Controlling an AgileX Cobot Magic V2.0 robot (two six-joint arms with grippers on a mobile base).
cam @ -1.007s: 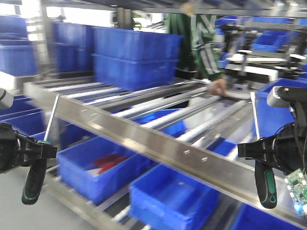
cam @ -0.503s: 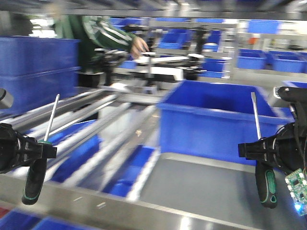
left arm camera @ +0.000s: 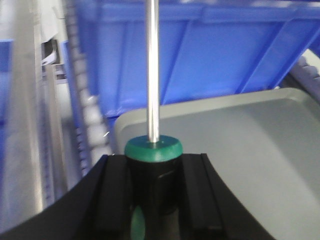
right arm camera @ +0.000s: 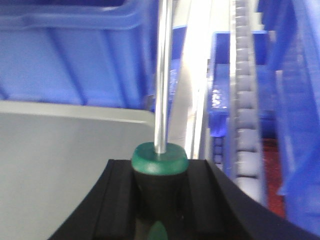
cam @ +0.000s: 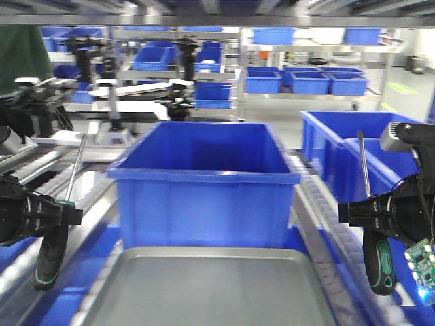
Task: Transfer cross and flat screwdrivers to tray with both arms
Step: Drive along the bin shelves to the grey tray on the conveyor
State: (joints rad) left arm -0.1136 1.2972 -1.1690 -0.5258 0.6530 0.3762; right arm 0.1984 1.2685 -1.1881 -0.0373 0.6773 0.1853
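Note:
My left gripper [cam: 58, 216] is shut on a screwdriver [cam: 53, 252] with a black and green handle, shaft up, at the left edge of the front view. In the left wrist view the jaws clamp its handle [left arm camera: 153, 172]. My right gripper [cam: 359, 212] is shut on the other screwdriver [cam: 378, 263], shaft up, at the right. The right wrist view shows its handle [right arm camera: 159, 175] between the jaws. The grey metal tray [cam: 211, 288] lies low in the middle between both grippers. It also shows in the left wrist view [left arm camera: 240, 135] and the right wrist view [right arm camera: 60, 150].
A deep blue bin [cam: 204, 183] stands just behind the tray. Another blue bin [cam: 346, 146] is at the right, beside a roller rail [cam: 319, 231]. Shelves with more blue bins [cam: 306, 81] and other robot arms [cam: 102, 88] stand in the background.
The whole scene has swept sideways as the base turned. The blue bin and grey tray now sit centred ahead. Both grippers keep the same hold on their screwdrivers.

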